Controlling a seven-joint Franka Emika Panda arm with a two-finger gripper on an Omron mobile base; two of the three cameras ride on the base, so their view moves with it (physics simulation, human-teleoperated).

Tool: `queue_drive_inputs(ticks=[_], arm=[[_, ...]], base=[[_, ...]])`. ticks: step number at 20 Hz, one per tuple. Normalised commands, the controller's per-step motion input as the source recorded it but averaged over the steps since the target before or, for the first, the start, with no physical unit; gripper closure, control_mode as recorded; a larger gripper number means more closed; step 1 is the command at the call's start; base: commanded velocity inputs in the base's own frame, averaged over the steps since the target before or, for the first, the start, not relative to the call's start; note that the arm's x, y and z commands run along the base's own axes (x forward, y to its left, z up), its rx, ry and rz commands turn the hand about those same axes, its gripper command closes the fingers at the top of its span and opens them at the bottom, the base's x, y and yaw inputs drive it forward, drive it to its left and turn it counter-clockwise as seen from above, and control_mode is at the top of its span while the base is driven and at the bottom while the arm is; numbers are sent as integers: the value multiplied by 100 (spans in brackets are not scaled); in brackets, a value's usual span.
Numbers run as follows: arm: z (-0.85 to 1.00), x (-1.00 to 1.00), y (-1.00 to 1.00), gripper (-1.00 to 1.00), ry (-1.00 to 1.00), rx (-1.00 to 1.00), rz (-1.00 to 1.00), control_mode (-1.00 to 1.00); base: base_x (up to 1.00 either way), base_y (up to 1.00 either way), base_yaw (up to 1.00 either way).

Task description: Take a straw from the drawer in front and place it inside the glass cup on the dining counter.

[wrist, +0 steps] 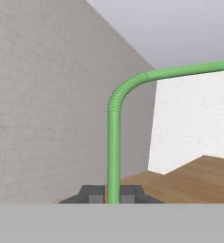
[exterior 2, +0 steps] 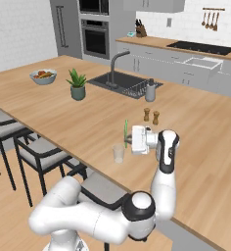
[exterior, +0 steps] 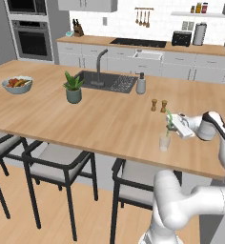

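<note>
Left base view: gripper [exterior: 170,125] holds the straw [exterior: 169,120] just above the cup [exterior: 164,141]. Right base view: straw [exterior 2: 126,132] beside the cup [exterior 2: 118,153], near the counter [exterior 2: 63,117] edge. Hand view: fingers [wrist: 92,193] pinch the straw [wrist: 115,137]; a misaligned release could miss or tip the cup.

Kitchen: oven [exterior: 32,38], sink [exterior: 105,82], cooktop [exterior: 138,43]

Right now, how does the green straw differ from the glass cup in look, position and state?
The straw is bright green and thin; the glass cup is clear, pale and wider. The straw is held in the air, pinched in the shut gripper; the cup stands free on the wooden counter. The straw is upright with a bent top; the cup is short and straight. The straw is just above the cup, not yet inside.
</note>
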Motion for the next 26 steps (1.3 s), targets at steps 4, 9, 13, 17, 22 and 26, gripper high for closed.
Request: queue_drive_inputs(ticks=[4, 9, 13, 17, 22, 26], arm=[[24, 0, 0, 100, 1, 2, 0, -100], [39, 2, 0, 100, 3, 0, 0, -100], [34, -11, 0, 100, 1, 0, 0, -100], [14, -33, 6, 100, 2, 0, 0, -100], [0, -36, 15, 100, 4, 1, 0, -100], [0, -11, 30, 100, 7, 0, 0, -100]], base=[[0, 0, 0], [0, 0, 0], [0, 0, 0], [0, 0, 0], [0, 0, 0], [0, 0, 0]])
